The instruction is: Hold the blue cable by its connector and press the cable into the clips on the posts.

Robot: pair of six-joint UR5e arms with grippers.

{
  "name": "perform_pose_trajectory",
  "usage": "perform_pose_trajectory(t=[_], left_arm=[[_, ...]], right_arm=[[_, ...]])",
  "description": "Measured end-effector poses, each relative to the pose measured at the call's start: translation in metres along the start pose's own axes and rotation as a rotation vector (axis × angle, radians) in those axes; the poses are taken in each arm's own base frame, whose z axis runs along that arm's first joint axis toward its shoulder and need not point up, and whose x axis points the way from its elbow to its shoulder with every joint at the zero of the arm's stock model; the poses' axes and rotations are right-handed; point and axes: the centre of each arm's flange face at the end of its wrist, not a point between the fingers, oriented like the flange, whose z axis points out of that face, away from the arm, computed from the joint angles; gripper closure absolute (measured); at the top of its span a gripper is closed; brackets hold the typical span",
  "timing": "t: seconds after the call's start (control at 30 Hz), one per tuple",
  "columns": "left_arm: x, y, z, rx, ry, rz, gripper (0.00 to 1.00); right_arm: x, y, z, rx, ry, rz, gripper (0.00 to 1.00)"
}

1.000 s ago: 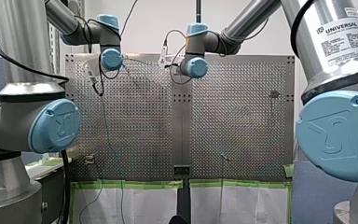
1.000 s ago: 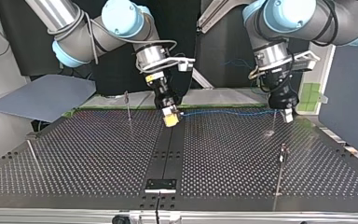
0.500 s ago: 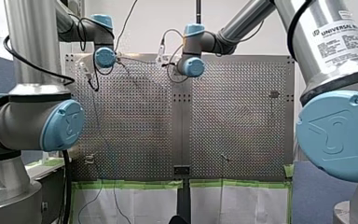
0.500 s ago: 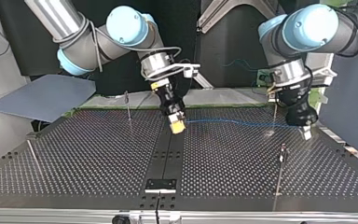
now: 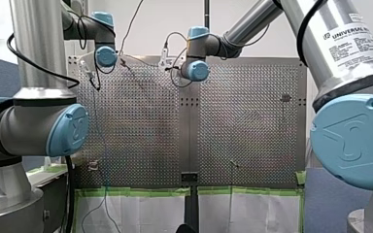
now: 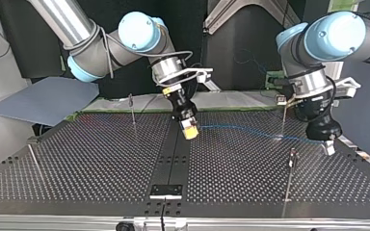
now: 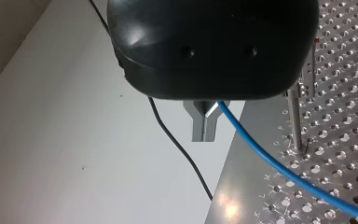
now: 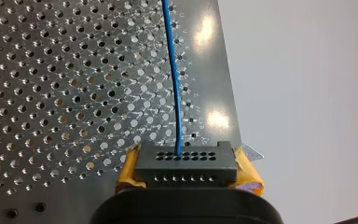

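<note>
1. The perforated table (image 6: 101, 163): the work is confined to the far strip in the top view. The step in hand is judged to be routing, with the cable stretched out and no clip yet seen to be filled.
2. My left gripper (image 6: 327, 146): in the left wrist view its metal fingers (image 7: 204, 126) are seen drawn together, with the cable emerging at them, so the cable is taken to be pinched there. Since a second ago it has been carried well toward the top view's right and near edge, past the far post.
3. My right gripper (image 6: 189, 130): it is closed on the connector. It has been shifted only a little, nearer and slightly to the top view's right.
4. The blue cable (image 6: 241, 129): it is held taut just above the table between the two grippers. It is now slanted toward the near edge at my left gripper's end, where it was almost level before.
5. The far post (image 6: 284, 118): it is crossed low down by the cable, and contact cannot be told. The next move is judged to call for the taut span to be lined up with this post's clip and pressed in, with tension kept. The nearer post (image 6: 292, 161) is left untouched.
6. The connector (image 8: 186, 164): it is clamped between the yellow pads (image 8: 127, 170), with the cable leaving its face straight ahead.
</note>
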Motion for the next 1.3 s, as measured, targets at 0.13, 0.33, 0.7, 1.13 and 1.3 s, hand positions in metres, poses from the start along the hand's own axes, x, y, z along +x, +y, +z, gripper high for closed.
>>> perform_pose_trajectory(t=[0.13,0.33,0.7,1.13,1.3], left_arm=[[0.001,0.000,0.001,0.013,0.007,0.003,1.00],[0.005,0.002,0.004,0.020,0.014,0.006,1.00],[0.035,0.013,0.016,0.009,0.053,0.041,1.00],[0.035,0.018,0.025,0.032,0.039,0.029,1.00],[0.045,0.025,0.030,0.031,0.057,0.037,1.00]], right_arm=[[0.000,0.000,0.000,-0.002,-0.001,0.000,1.00],[0.000,0.004,0.000,-0.012,-0.005,-0.001,1.00],[-0.002,0.013,0.001,-0.031,-0.013,-0.005,1.00],[-0.005,0.027,0.004,-0.051,-0.018,-0.010,1.00],[-0.005,0.033,0.005,-0.060,-0.019,-0.012,1.00]])
